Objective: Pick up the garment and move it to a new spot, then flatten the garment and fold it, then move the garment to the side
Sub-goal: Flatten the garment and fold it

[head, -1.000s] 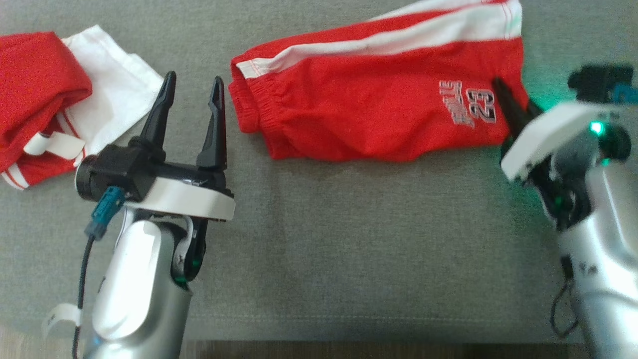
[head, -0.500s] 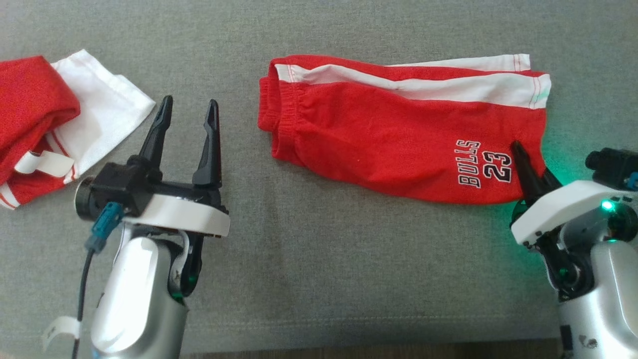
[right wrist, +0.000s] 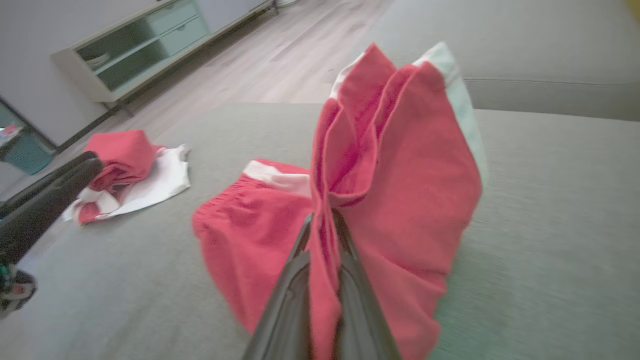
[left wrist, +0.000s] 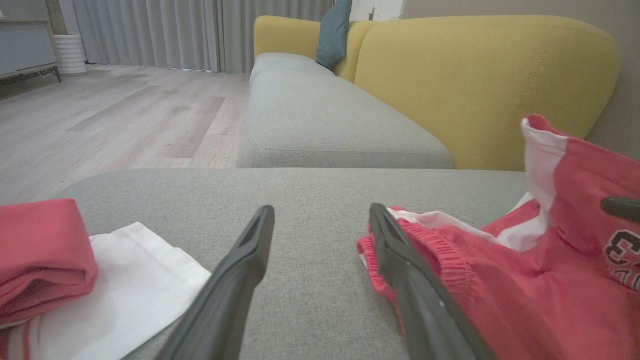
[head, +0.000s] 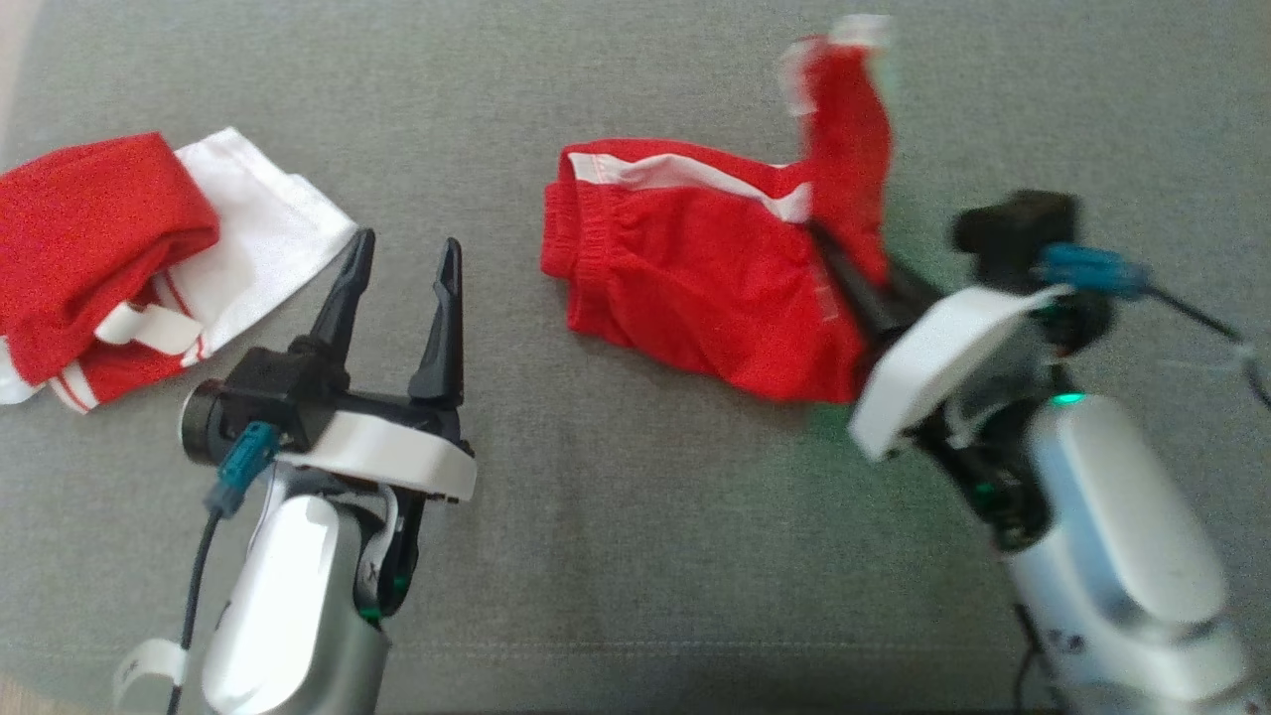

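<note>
The garment (head: pixel 695 288) is a pair of red shorts with a white side stripe, lying on the grey cushion (head: pixel 635 536). My right gripper (head: pixel 834 253) is shut on its leg end, which stands lifted and bent over toward the waistband. In the right wrist view the red cloth (right wrist: pixel 390 165) bunches up out of the closed right gripper (right wrist: pixel 322 222). My left gripper (head: pixel 407 258) hovers open left of the waistband, holding nothing. In the left wrist view the elastic waistband (left wrist: pixel 430 245) lies just beside the right-hand fingertip of the left gripper (left wrist: pixel 320 215).
A crumpled red and white pile of clothing (head: pixel 109 238) lies at the far left of the cushion. Behind the cushion runs a sofa with a yellow back (left wrist: pixel 480 75). A low cabinet (right wrist: pixel 140 45) stands across the wooden floor.
My right gripper has lifted the shorts' leg end off the cushion and carried it left toward the waistband. The head camera has also shifted. The left gripper stays open.
</note>
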Motion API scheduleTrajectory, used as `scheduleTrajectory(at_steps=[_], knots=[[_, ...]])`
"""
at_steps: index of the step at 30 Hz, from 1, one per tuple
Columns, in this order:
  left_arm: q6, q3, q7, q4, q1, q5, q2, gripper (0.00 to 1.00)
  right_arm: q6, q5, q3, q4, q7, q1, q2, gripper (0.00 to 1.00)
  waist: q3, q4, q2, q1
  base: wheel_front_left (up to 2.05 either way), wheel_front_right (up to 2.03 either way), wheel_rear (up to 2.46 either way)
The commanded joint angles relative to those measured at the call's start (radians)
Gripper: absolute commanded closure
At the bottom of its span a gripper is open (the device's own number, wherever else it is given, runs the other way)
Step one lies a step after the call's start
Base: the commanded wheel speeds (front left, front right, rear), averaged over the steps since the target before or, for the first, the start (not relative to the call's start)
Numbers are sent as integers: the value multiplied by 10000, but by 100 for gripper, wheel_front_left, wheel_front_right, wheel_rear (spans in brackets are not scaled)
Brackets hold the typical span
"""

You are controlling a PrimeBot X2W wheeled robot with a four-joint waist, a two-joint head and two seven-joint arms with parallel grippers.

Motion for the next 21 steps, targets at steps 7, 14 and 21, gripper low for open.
scheduleTrajectory(at_steps=[7, 14, 21], knots=[[133, 116, -51, -237, 13, -81, 59, 0, -7, 883, 1729, 928, -540, -599, 779, 100, -179, 432, 0, 0, 0, 0, 0], [165, 92, -51, -263, 30, -76, 47, 0, -7, 1535, 2475, 2026, -1644, -959, 956, 67, -63, 535, 0, 0, 0, 0, 0], [193, 150, -51, -300, -13, 5, 54, 0, -7, 1660, 2821, 1857, -3975, -1323, 963, 0, -1, 392, 0, 0, 0, 0, 0]])
